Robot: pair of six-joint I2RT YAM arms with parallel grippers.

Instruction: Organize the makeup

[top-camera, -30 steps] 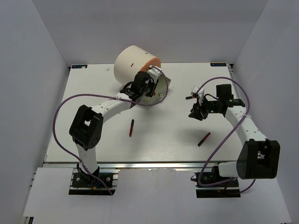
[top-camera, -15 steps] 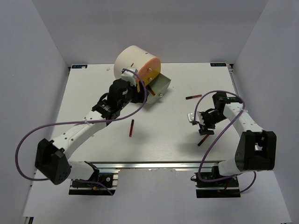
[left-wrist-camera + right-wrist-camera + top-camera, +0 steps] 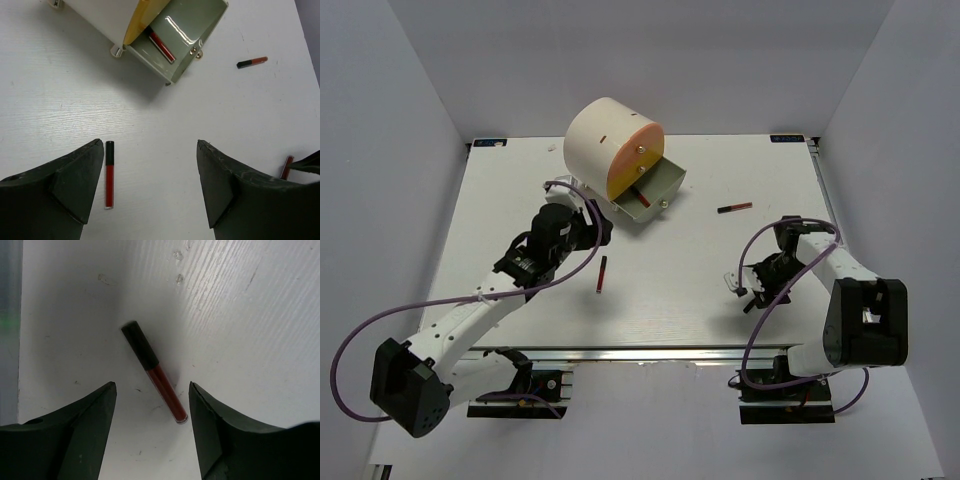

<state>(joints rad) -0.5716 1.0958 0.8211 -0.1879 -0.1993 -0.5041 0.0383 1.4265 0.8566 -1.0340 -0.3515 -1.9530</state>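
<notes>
Three dark-red-and-black makeup sticks lie on the table and one red stick (image 3: pixel 162 46) lies in the open drawer (image 3: pixel 663 180) of the cream box. My left gripper (image 3: pixel 150 145) is open and empty, hovering a little near of the drawer, with one stick (image 3: pixel 109 175) just inside its left finger on the table below. My right gripper (image 3: pixel 152 385) is open, low over another stick (image 3: pixel 155 372) that lies slantwise between its fingertips. The third stick (image 3: pixel 734 208) lies farther back, right of the drawer. In the top view the right gripper (image 3: pixel 750 290) hides most of its stick.
The big cream cylindrical box (image 3: pixel 600 140) with its orange-yellow face stands at the back centre, its drawer jutting toward the right. The table's right edge (image 3: pixel 825 215) is close to the right arm. Purple cables loop beside both arms.
My left gripper has drawn back from the drawer toward the near left and opened. My right gripper has come toward the near edge, down over the stick there, jaws wider.
</notes>
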